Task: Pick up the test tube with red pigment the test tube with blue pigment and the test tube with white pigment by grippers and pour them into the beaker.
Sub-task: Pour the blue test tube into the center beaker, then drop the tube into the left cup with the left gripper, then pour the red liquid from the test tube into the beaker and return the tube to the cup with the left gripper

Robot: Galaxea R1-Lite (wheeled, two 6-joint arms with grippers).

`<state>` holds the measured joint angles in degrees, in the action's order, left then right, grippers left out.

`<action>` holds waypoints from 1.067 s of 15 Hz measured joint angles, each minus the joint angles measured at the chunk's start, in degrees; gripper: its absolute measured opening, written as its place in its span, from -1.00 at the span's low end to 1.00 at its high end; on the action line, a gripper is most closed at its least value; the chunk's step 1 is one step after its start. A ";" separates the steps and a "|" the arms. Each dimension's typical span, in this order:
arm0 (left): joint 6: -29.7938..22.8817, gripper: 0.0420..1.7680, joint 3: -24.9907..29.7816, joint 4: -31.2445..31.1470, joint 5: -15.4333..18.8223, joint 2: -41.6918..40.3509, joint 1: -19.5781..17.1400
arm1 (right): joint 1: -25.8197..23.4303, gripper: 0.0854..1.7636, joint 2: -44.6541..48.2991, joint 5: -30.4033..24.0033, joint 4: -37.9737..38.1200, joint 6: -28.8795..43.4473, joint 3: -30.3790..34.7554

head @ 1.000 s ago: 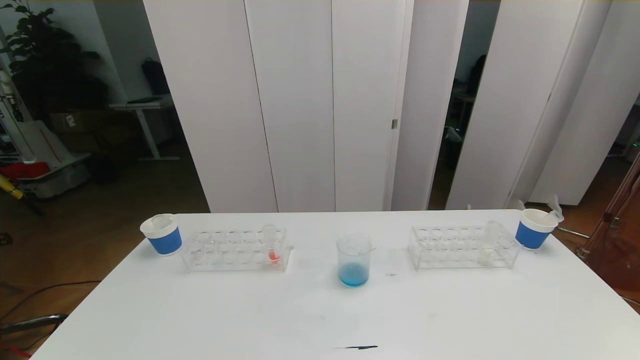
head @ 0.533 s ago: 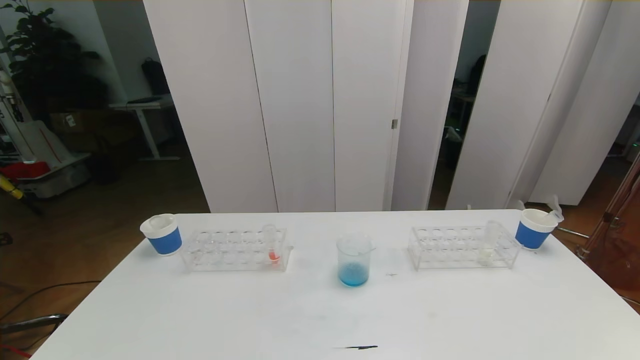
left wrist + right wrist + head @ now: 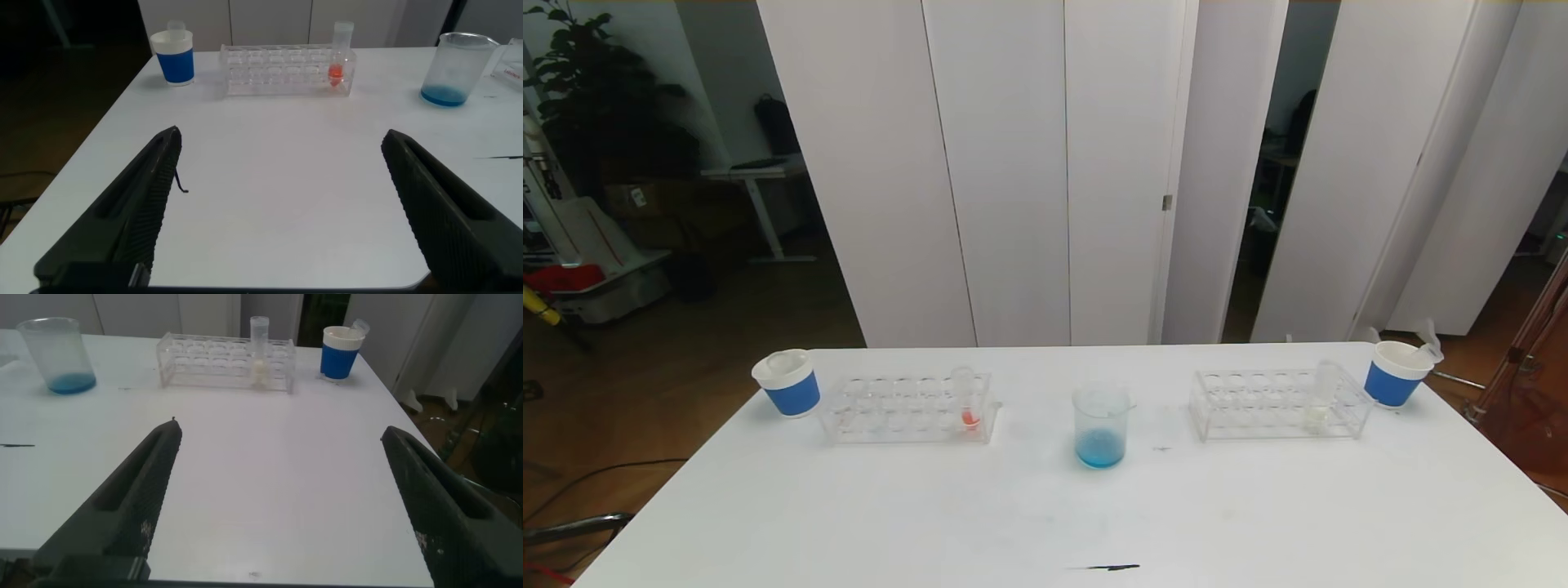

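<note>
The beaker (image 3: 1101, 425) stands at the table's middle with blue liquid at its bottom. The test tube with red pigment (image 3: 968, 402) stands upright in the left clear rack (image 3: 907, 410). In the right clear rack (image 3: 1278, 404) stands the test tube with white pigment (image 3: 1321, 400). The test tube with blue pigment is out of view. Neither gripper shows in the head view. My left gripper (image 3: 279, 135) is open above bare table, well short of the red tube (image 3: 339, 61). My right gripper (image 3: 279, 429) is open too, well short of the white tube (image 3: 260, 355).
A blue-and-white paper cup (image 3: 787, 382) stands left of the left rack, and another cup (image 3: 1395, 374) stands right of the right rack with clear plastic poking out. A short black mark (image 3: 1107, 567) lies near the table's front edge.
</note>
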<state>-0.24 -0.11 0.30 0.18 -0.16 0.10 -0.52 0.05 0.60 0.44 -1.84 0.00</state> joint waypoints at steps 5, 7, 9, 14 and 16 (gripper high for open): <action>0.00 0.98 0.01 0.00 0.00 0.00 0.00 | 0.00 0.98 0.00 0.00 0.00 0.02 0.00; 0.00 0.98 0.01 0.00 0.00 0.00 0.00 | 0.00 0.98 0.00 0.02 0.00 0.02 0.00; 0.00 0.98 0.01 0.00 0.00 0.00 0.00 | 0.00 0.98 0.00 0.00 0.00 0.05 0.00; 0.00 0.98 0.01 0.02 0.00 0.02 0.00 | 0.00 0.98 0.00 -0.07 0.13 -0.05 0.00; 0.02 0.98 0.01 0.02 0.00 0.02 0.00 | 0.00 0.98 0.00 -0.02 0.16 -0.06 0.00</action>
<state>-0.22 -0.10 0.33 0.18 -0.13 0.10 -0.52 0.05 0.57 0.60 -1.90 0.00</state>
